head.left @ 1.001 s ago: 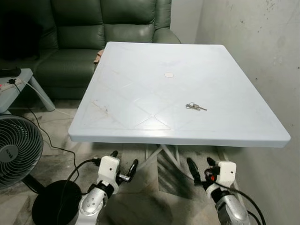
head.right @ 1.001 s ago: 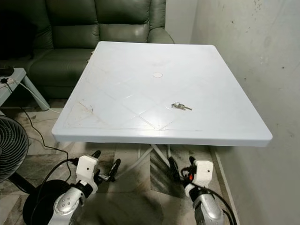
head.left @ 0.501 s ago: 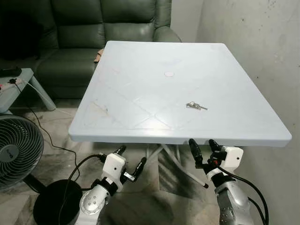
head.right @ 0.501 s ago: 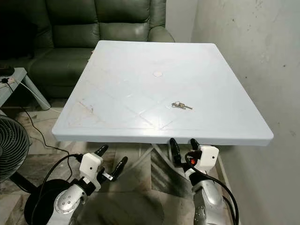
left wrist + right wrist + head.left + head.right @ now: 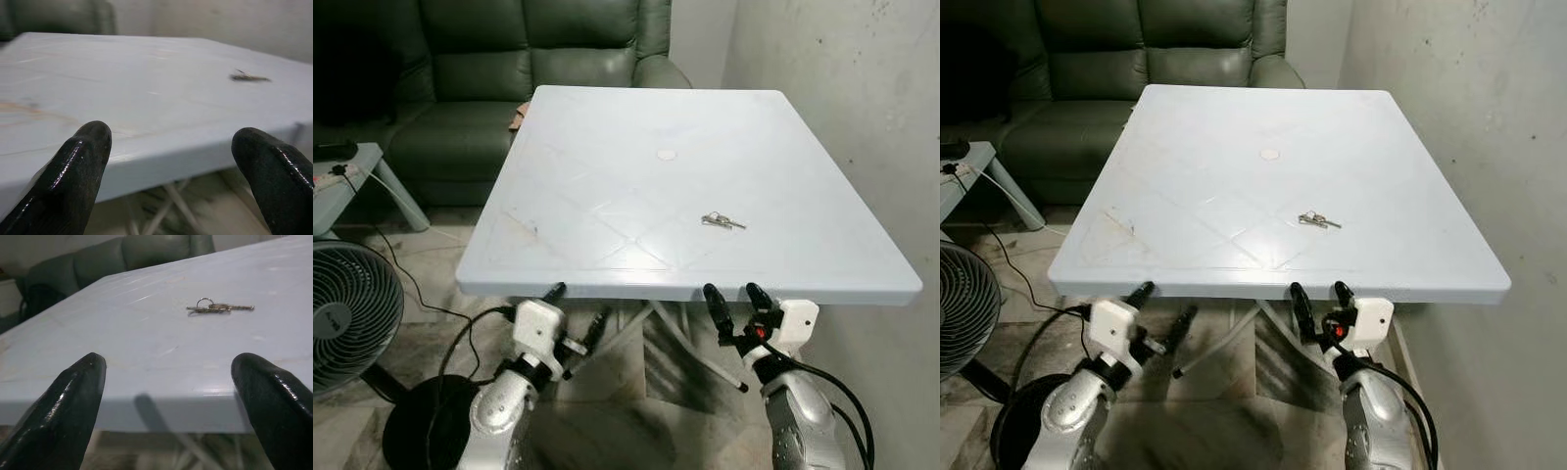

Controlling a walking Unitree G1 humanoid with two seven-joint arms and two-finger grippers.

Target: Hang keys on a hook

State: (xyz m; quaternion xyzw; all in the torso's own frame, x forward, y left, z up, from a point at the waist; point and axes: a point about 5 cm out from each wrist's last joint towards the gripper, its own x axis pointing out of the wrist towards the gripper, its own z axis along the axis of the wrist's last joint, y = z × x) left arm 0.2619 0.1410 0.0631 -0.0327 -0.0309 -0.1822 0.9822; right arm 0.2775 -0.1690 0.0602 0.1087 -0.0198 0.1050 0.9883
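Left eye view takes in one dark green sofa (image 5: 509, 59) against the far wall, and in front of it one pale blue square table (image 5: 607, 196) standing close to a marked grey wall (image 5: 862, 117) on the robot's right. One round plug (image 5: 666, 155) sits at the table's middle, and faint diagonal lines cross its top. On the robot's left stand one fan (image 5: 347, 313) with a small label too blurred to read, one round black base (image 5: 426, 431) on the tiled floor (image 5: 431, 284), and one small side table (image 5: 342, 181) with a black cable (image 5: 396, 259) trailing from it.

Two grippers are raised to the table's near edge. The left gripper (image 5: 578, 308) sits at the near edge on the left half, its two black fingers (image 5: 73, 171) spread apart and holding nothing. The right gripper (image 5: 734, 299) is at the near edge on the right half, its two fingers (image 5: 63, 406) also parted and empty.

One bunch of keys (image 5: 722, 221) lies flat on the table top, right of centre and nearer the front, well apart from both grippers. In the right wrist view it shows a ring with keys pointing to the right. No writing can be read anywhere.
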